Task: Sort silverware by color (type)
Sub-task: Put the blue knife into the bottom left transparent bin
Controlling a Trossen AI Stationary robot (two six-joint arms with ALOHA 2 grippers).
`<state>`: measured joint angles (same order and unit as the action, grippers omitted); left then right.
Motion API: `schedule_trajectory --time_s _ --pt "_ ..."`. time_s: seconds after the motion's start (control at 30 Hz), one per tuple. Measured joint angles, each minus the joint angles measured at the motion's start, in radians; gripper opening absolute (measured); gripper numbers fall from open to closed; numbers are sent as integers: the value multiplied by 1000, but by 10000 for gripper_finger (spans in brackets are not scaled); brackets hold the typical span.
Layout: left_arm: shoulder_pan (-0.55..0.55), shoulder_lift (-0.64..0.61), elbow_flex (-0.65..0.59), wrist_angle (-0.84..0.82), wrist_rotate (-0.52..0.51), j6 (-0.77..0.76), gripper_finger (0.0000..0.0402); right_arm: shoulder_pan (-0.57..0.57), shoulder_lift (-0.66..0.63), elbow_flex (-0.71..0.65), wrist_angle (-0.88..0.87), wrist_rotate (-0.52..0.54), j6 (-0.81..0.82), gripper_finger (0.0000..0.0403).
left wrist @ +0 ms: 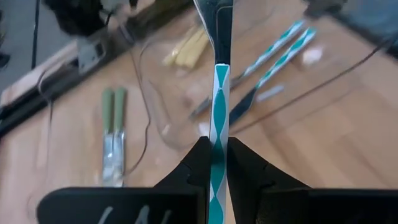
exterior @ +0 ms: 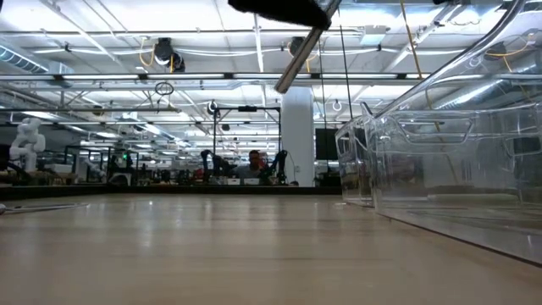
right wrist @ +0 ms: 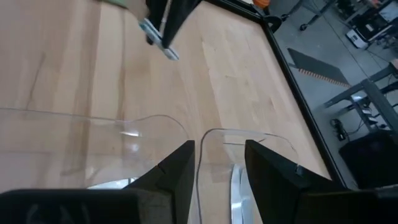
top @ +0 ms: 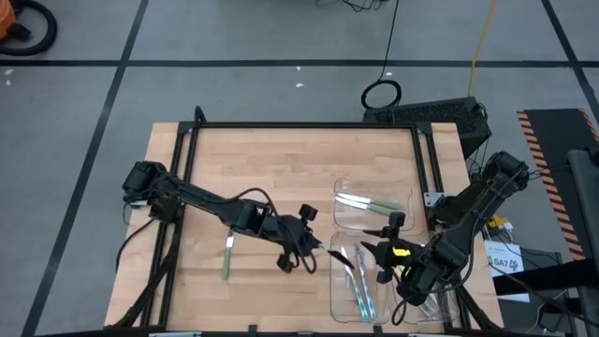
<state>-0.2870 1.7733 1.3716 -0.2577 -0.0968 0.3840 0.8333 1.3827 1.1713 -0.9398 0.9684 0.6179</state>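
Here, the left hand (left wrist: 214,168), lower center, is clenched on a teal-striped utensil (left wrist: 219,118) beside the trays (top: 370,211); 1 green utensil (top: 226,260) lies on the bench (top: 281,168), lower left. Right hand (right wrist: 219,163), lower right, is released.

The pale butcher-block wooden tabletop (top: 271,154) looks smooth with a soft sheen. On it, the clear moulded plastic trays (top: 374,183) are glossy — their rims catch bright glints. Just beside the trays, the matt black fingers (left wrist: 200,167) pinch a teal-and-white patterned utensil (left wrist: 219,112), its handle smooth and its far end shiny metal.
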Motion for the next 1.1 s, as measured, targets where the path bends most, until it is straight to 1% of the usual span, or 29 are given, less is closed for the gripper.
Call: schedule_trajectory --time_s 0.13,0.2,0.27,0.33,0.4,0.43,0.57,0.67,0.73,0.93,1.1 --pt "14 0 0 40 29 1 32 0 -4 0 0 -6 22 136" --pt "21 0 0 67 73 3 32 0 -6 0 1 -25 28 136" --pt "23 0 -13 160 163 10 32 0 -10 0 14 -28 38 136" --pt "19 4 -43 288 246 26 32 0 -16 6 15 -29 55 136" --pt "13 12 -66 384 300 24 32 0 -23 23 18 -29 70 136" --pt "10 13 -70 409 309 10 32 0 -25 32 18 -28 76 136" --pt "-3 10 -68 536 307 -52 32 0 -28 51 37 -14 77 136" --pt "-21 11 -68 580 303 -92 33 0 -28 51 39 32 72 136" --pt "-33 11 -68 608 270 -125 36 -2 -28 51 40 55 70 136" --pt "-49 11 -68 651 122 -170 38 -7 -27 51 50 59 52 136" --pt "-49 11 -68 688 87 -196 40 -10 -27 51 50 59 49 136"
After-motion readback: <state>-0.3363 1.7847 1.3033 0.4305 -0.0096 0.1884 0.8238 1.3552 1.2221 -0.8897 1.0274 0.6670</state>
